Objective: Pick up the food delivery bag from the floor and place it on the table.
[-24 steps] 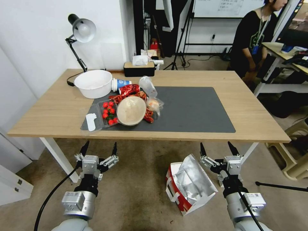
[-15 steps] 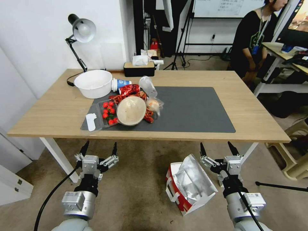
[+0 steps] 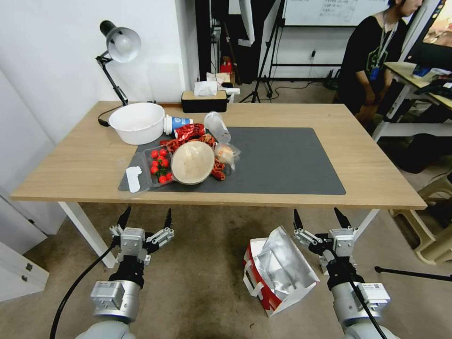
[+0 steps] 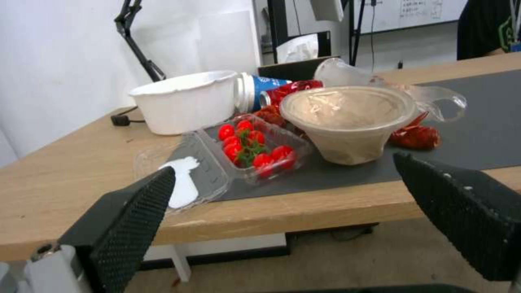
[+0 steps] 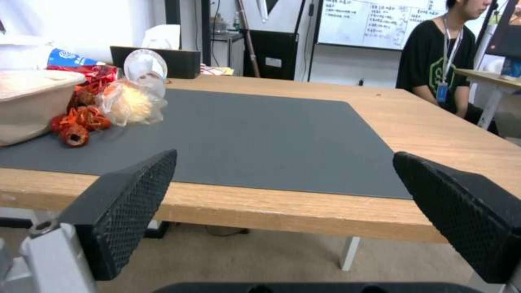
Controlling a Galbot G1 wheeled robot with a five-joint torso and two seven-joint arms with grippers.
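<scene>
The red-and-white food delivery bag point(image 3: 278, 271) lies tipped on the brownish carpet floor point(image 3: 202, 278), foil lining open upward, white strap handles toward the left. My right gripper point(image 3: 319, 217) hovers open just to the right of the bag, level with the table's front edge, nothing between its fingers. My left gripper point(image 3: 145, 217) hangs open over the floor at the left, far from the bag. The light-wood table point(image 3: 376, 169) with its dark grey mat point(image 3: 282, 160) stands ahead. Both wrist views look across the table point(image 4: 65, 179) point(image 5: 434, 134) between open fingers point(image 4: 130, 219) point(image 5: 130, 203).
Clutter sits on and beside the mat's left half: a white bowl point(image 3: 137, 122), a tomato tray point(image 3: 159, 165), a tan bowl point(image 3: 192, 162), a cup, a red drink can, red crayfish. A lamp point(image 3: 117, 47) and tissue box point(image 3: 204, 100) stand at the back. White table legs point(image 3: 87, 233) flank the floor space.
</scene>
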